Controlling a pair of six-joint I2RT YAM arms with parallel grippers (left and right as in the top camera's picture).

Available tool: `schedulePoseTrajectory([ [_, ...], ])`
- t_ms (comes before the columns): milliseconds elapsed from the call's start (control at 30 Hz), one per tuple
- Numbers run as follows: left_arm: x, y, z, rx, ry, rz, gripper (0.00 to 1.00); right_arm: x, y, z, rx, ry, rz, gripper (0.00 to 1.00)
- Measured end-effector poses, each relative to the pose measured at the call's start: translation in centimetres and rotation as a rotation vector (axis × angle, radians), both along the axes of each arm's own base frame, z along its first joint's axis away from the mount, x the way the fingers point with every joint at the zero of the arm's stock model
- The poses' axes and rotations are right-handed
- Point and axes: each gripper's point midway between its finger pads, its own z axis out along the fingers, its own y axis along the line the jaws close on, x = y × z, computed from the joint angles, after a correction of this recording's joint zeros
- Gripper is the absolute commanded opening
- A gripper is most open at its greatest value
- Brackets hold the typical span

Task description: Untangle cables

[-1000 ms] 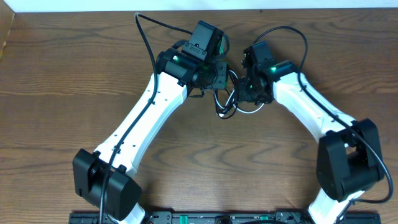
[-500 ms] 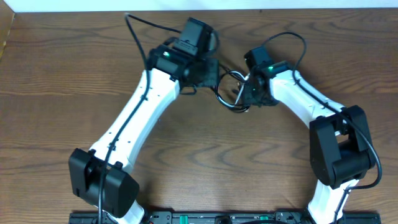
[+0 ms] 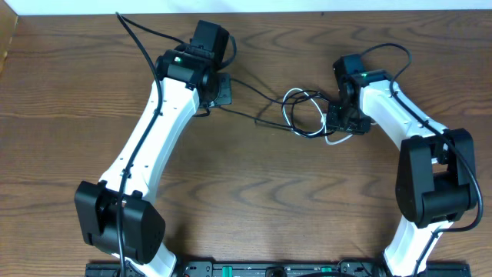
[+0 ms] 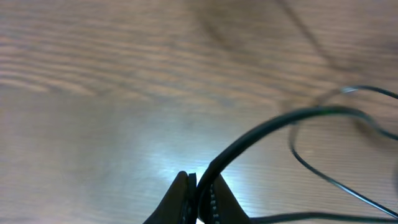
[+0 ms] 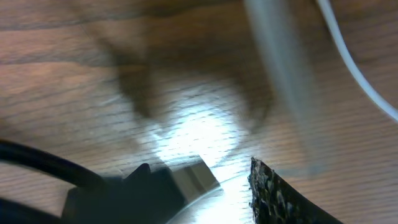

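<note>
The thin black cable (image 3: pixel 254 86) runs taut from my left gripper (image 3: pixel 221 91) rightward into a loose tangle with the white cable (image 3: pixel 296 98) at centre right. My left gripper (image 4: pixel 198 198) is shut on the black cable (image 4: pixel 267 127) well above the table. My right gripper (image 3: pixel 342 119) is at the tangle's right side. In the right wrist view a black plug with a metal tip (image 5: pixel 186 180) sits beside its textured finger (image 5: pixel 280 199), and the white cable (image 5: pixel 354 68) passes blurred above. The plug is not yet held. The other finger is hidden.
The wooden table (image 3: pixel 254 200) stretches under both arms. The arms' thick black cables (image 3: pixel 146 38) arch over the back. The white table edge (image 3: pixel 246 6) runs along the far side, and the arm bases stand at the front.
Both grippers have pulled apart: the left moved left, the right moved right. The bunched cables between them have spread into looser loops, with the black cable drawn out straight.
</note>
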Motion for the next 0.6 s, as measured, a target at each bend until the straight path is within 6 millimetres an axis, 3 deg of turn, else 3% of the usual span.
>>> schedulePoseTrajectory([
  [133,-0.3,1.0,-0.4,0.039,0.021,0.009,0.07,-0.2,-0.3,0.0,0.007,0.013,0.008,0.44],
  [333,-0.2,1.5,-0.8,0.069,0.031,-0.003,0.08,-0.4,0.3,0.0,0.036,0.023,0.059,0.28],
  [433,-0.4,2.3,-1.1,0.119,0.039,-0.008,0.07,-0.7,0.1,-0.1,0.034,0.037,0.058,0.27],
  [533,-0.5,3.8,-1.3,0.159,0.057,0.008,0.07,-1.1,-0.8,-0.1,0.031,0.057,0.032,0.27],
  [600,-0.6,6.1,-1.3,0.198,0.072,0.060,0.07,-1.3,-2.7,-0.1,0.006,0.074,-0.010,0.26],
])
